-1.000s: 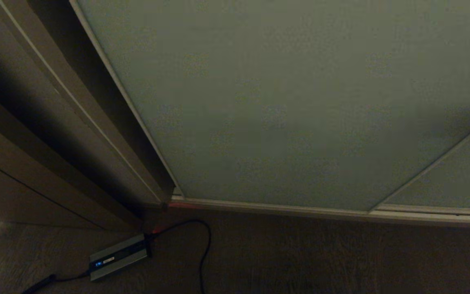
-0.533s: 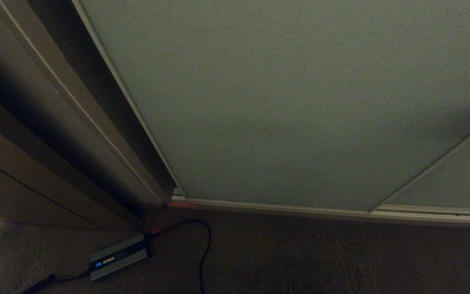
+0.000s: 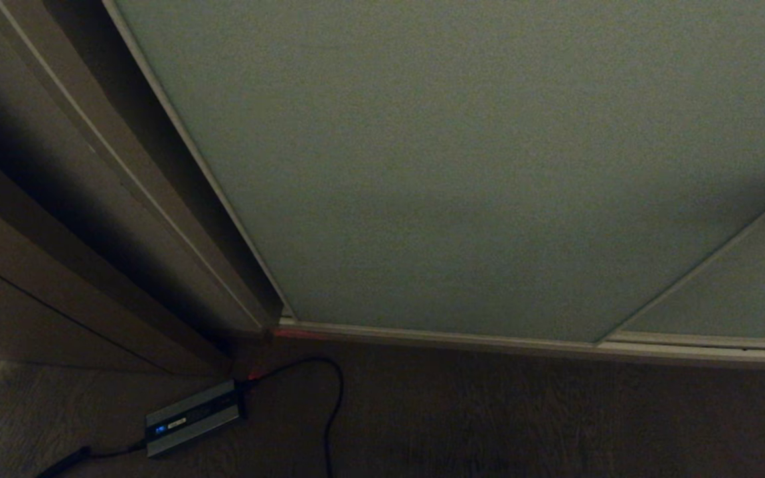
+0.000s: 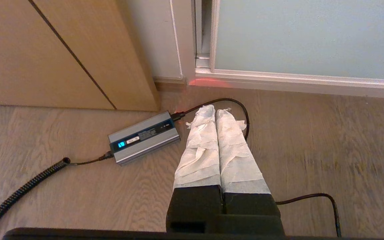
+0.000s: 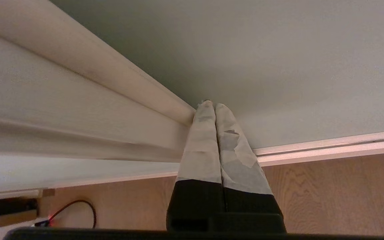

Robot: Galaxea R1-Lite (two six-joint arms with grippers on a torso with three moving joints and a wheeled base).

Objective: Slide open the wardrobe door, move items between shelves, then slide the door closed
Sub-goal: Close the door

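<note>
Since a moment ago, we see the sliding wardrobe door (image 3: 475, 166) slid a bit more toward the brown door casing (image 3: 90, 186). Our right gripper (image 5: 211, 104) has its fingers pressed together, tips against the door's pale frame. Our left gripper (image 4: 214, 108) hangs over the floor (image 4: 328, 140), fingers pressed together too.

Right gripper (image 5: 214, 106) is up and reaching forward, tape-wrapped fingers (image 5: 202, 140) pressed flat together, no gap between them. Left gripper (image 4: 216, 110) hangs low, pointing forward and down, its wrapped fingers (image 4: 200, 146) also squeezed tight, nothing between them. Neither arm shows in the head view.
</note>
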